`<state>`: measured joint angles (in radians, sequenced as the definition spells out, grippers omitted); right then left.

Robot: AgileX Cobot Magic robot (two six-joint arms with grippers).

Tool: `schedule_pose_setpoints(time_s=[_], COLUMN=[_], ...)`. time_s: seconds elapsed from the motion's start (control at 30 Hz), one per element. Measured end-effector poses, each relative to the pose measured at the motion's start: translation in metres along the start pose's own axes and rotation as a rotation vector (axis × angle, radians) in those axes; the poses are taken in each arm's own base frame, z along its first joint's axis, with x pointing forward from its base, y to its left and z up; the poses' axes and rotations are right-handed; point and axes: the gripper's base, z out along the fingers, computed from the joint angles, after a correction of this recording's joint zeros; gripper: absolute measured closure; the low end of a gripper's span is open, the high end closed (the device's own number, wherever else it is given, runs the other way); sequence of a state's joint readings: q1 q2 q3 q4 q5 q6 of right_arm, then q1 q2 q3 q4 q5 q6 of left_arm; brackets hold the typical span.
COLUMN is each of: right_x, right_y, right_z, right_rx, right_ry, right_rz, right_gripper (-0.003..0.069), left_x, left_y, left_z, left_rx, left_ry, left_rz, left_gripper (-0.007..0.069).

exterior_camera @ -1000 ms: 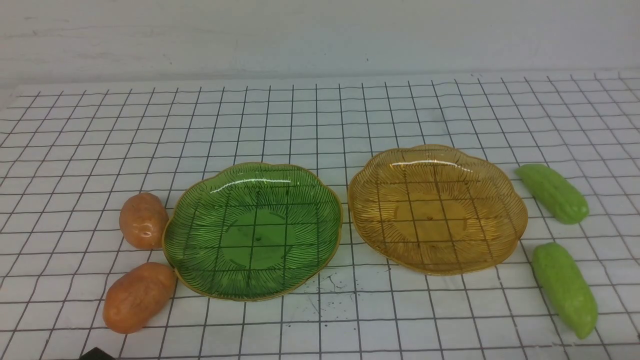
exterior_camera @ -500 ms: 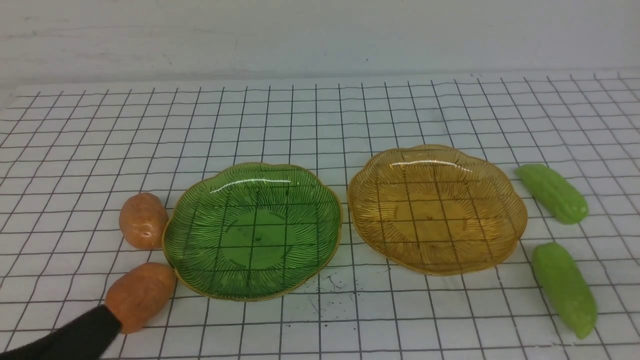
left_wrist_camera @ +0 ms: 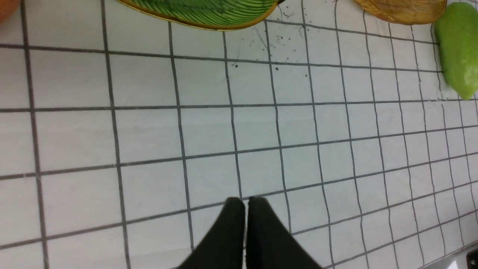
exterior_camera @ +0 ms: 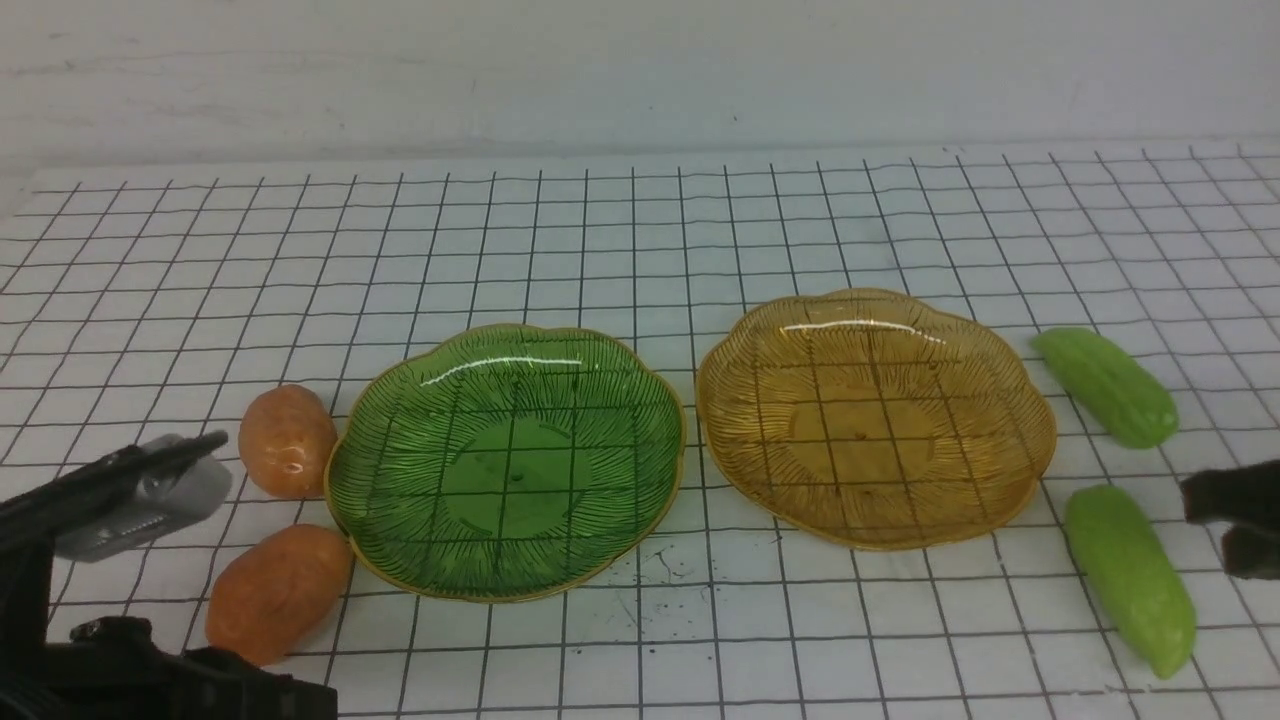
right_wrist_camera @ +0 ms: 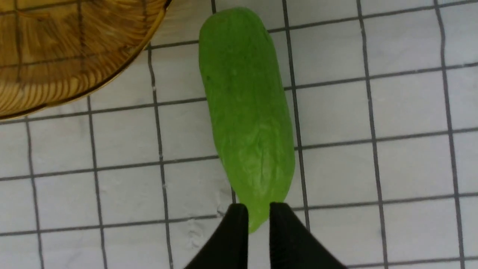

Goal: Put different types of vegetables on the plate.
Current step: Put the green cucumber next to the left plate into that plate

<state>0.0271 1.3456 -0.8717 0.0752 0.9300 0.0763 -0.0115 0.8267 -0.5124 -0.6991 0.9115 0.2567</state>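
Note:
Two orange-brown potatoes (exterior_camera: 287, 440) (exterior_camera: 278, 592) lie left of the green plate (exterior_camera: 640, 400). Right of the amber plate (exterior_camera: 1030, 420) are two light-green gourds, one farther (exterior_camera: 1105, 385) and one nearer (exterior_camera: 1130, 575). My left arm (exterior_camera: 120, 670) is at the lower left, close to the nearer potato. In the left wrist view my left gripper (left_wrist_camera: 245, 203) is shut and holds nothing over bare table. My right gripper (right_wrist_camera: 258, 209) hangs at the pointed end of the nearer gourd (right_wrist_camera: 246, 112), slightly open, and also shows at the right edge of the front view (exterior_camera: 1235, 525).
A white sheet with a dark grid covers the table. Both plates hold nothing. The green plate's rim (left_wrist_camera: 201, 22) and the amber plate's rim (left_wrist_camera: 403, 15) show in the left wrist view. A pale wall stands behind the table.
Both arms have come into the front view, the left at the lower left, the right at the right edge. The right gripper's fingers have parted slightly. The vegetables and plates have not moved.

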Motion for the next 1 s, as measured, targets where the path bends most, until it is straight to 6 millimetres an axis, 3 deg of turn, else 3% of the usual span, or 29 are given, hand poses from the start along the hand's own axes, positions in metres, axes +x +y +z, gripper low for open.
schedule_pose_setpoints(time_s=[0.17,0.33,0.47,0.63,0.77,0.93,1.0], right_x=[-0.023,-0.032,-0.032,-0.030,-0.031,-0.042,-0.059], right_y=[0.001,0.001,0.000,-0.001,-0.002,-0.004,-0.002], right_z=[0.033,0.063,0.085,0.103,0.102,0.083,0.056], right_rx=[0.008,0.015,0.018,0.021,0.030,0.071,0.078], right_ry=[0.089,0.156,0.198,0.244,0.267,0.300,0.248], right_rz=[-0.045,-0.061,-0.079,-0.088,-0.115,-0.158,-0.146], right_gripper=[0.0357,0.0142,0.0068,0.0084,0.0267,0.0271,0.0271], left_x=[-0.001,-0.001,-0.001,-0.002,-0.002,-0.002,-0.002], left_y=[0.000,0.000,0.000,0.001,0.001,0.001,0.001], left_z=[0.000,0.000,0.000,0.000,0.000,0.000,0.000], left_rx=[-0.003,-0.003,-0.004,-0.009,-0.013,-0.014,-0.016], left_ry=[0.000,-0.001,-0.006,-0.016,-0.018,-0.018,-0.018], left_rz=[0.003,0.003,0.004,0.005,0.008,0.009,0.010], left_gripper=[0.0631,0.0631,0.0631,0.0631,0.0631,0.0631,0.0631])
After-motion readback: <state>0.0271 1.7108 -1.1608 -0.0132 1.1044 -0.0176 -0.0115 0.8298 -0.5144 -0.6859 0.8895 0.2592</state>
